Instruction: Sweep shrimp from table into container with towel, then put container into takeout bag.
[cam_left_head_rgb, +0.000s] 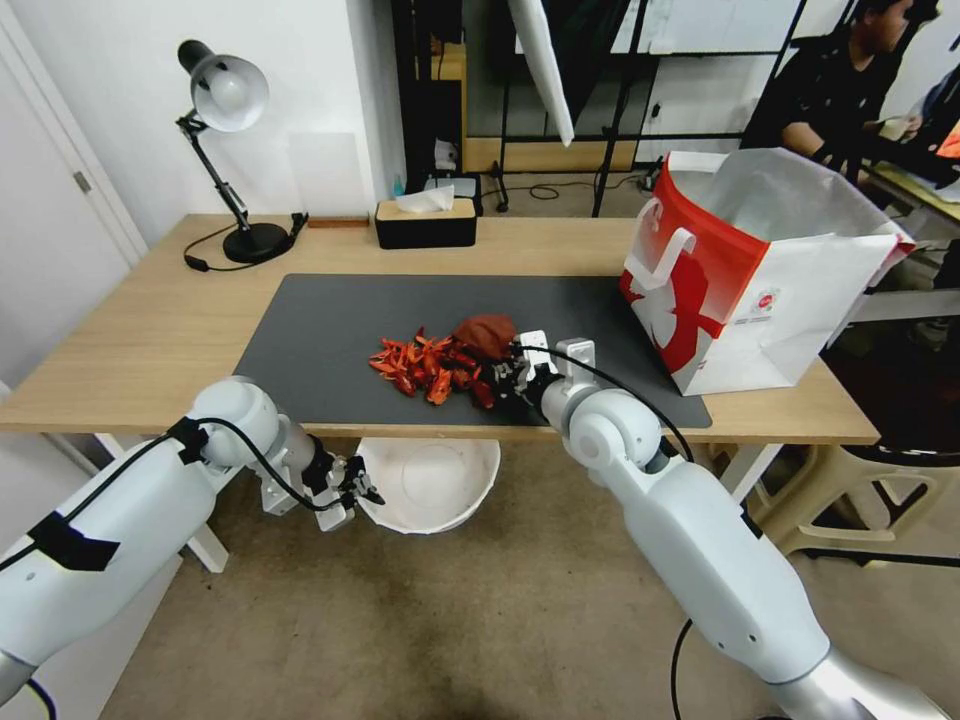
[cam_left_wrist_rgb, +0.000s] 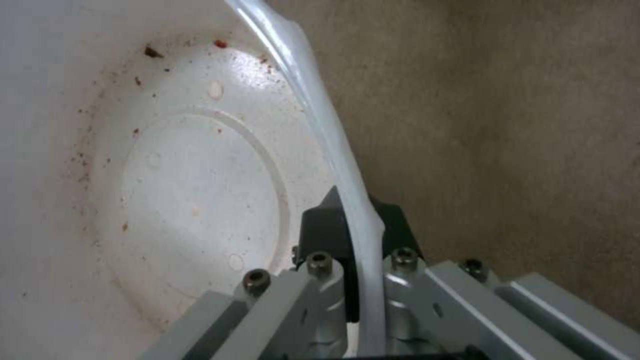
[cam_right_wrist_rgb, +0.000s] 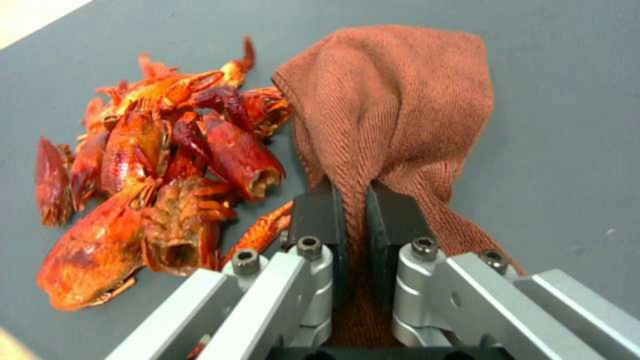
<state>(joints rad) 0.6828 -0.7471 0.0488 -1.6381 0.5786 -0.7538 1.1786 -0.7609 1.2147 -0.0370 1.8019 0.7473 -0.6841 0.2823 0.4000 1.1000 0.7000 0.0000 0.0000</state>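
A heap of red-orange shrimp (cam_left_head_rgb: 425, 367) (cam_right_wrist_rgb: 157, 175) lies on the dark mat near the table's (cam_left_head_rgb: 150, 330) front edge. My right gripper (cam_left_head_rgb: 508, 378) (cam_right_wrist_rgb: 353, 210) is shut on the rust-brown towel (cam_left_head_rgb: 486, 333) (cam_right_wrist_rgb: 390, 105), which rests on the mat right beside the heap. Below the table's front edge, my left gripper (cam_left_head_rgb: 362, 487) (cam_left_wrist_rgb: 357, 240) is shut on the rim of the white container (cam_left_head_rgb: 430, 482) (cam_left_wrist_rgb: 180, 180), holding it just under the shrimp. The container is empty, with reddish stains inside. The red and white takeout bag (cam_left_head_rgb: 750, 275) stands open at the table's right end.
A black tissue box (cam_left_head_rgb: 425, 222) sits at the table's back middle and a desk lamp (cam_left_head_rgb: 228, 150) at the back left. The dark mat (cam_left_head_rgb: 330, 320) has free room on its left half. Carpet floor lies below the container.
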